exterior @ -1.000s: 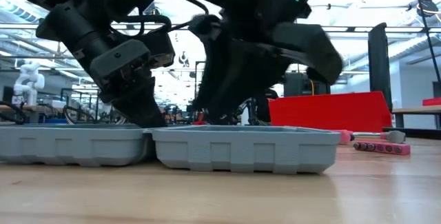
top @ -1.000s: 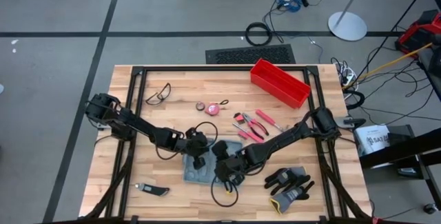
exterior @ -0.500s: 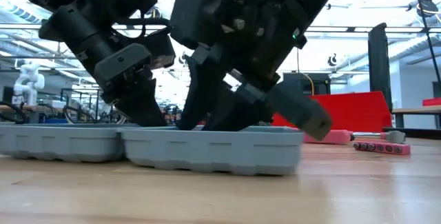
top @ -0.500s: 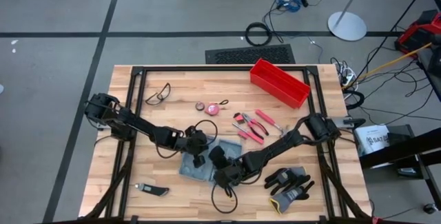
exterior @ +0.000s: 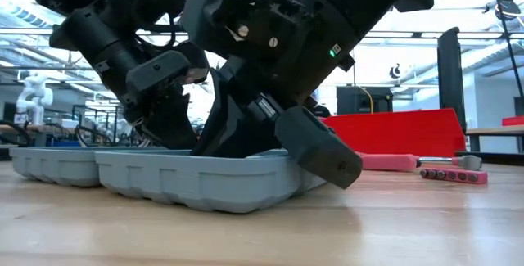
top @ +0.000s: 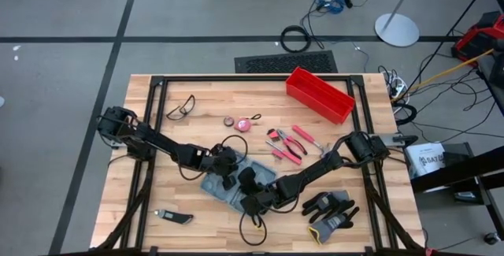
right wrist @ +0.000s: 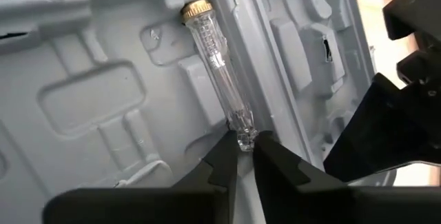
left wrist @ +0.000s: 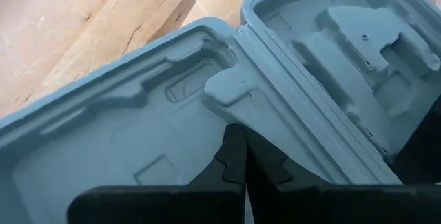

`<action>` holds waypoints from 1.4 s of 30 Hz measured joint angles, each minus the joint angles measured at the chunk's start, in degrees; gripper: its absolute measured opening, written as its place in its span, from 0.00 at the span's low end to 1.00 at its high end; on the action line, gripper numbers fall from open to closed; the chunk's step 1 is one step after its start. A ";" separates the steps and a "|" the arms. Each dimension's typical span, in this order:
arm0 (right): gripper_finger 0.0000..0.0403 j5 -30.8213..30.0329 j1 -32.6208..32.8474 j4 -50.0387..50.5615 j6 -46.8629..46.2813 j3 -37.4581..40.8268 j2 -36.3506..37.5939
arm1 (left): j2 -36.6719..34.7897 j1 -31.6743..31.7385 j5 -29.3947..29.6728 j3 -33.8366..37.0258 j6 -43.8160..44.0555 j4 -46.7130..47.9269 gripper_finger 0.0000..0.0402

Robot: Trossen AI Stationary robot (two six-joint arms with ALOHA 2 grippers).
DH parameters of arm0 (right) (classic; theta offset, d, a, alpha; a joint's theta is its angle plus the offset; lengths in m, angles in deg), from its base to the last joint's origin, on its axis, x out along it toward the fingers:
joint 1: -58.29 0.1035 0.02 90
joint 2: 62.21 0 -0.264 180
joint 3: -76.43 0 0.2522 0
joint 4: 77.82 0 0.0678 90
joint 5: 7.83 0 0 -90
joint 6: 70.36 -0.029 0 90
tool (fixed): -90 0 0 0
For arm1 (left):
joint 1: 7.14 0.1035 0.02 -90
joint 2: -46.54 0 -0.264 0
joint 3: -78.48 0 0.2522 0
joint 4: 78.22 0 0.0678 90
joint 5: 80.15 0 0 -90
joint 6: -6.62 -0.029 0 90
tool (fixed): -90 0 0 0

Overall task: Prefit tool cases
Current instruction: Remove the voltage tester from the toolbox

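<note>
The grey-blue tool case lies open near the table's middle, both moulded halves facing up. A clear tube-shaped tool with a brass cap lies along a slot in one half. My left gripper is shut and points down into the other half, beside the hinge. My right gripper is shut on the clear tool's end. In the low view both grippers stand inside the case, and its right end rests on the wood. My left gripper presses its shut fingertips down on the case's moulded inside, just below a raised lug beside the hinge, slanting from above. The case lies on the table under it. My right gripper pinches the clear tool's plain end, opposite the brass cap, between its two fingertips. The fingers come slanting from above, in line with the tool. The tool lies in the case's slot.
Pink-handled pliers and a red bin lie toward the far right. Black gloves lie right of the case, a black cable loop near it. Safety glasses, a small tape measure and a utility knife lie to the left.
My right gripper has moved lower and shut on the clear tool. The open case has slid leftward along the table and turned about, while my left gripper stayed pressed into it.
</note>
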 joint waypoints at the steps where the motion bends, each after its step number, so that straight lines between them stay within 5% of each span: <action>1: 0.06 -0.61 0.00 0.00 -0.24 0.00 -0.01 | 0.44 -0.03 0.10 0.00 0.05 -0.31 0.00; 23: 0.00 -7.15 1.11 -0.88 -1.41 0.15 0.25 | 1.75 -0.05 1.10 -0.11 0.01 -1.56 0.00; 34: 0.00 -15.06 1.20 -0.96 -1.37 0.35 2.20 | 1.77 -0.12 2.05 -0.07 -0.06 -1.10 0.00; 42: 0.00 -17.76 0.55 6.80 -3.59 0.07 3.97 | 1.84 -0.32 -0.45 -0.19 -0.13 -2.29 0.00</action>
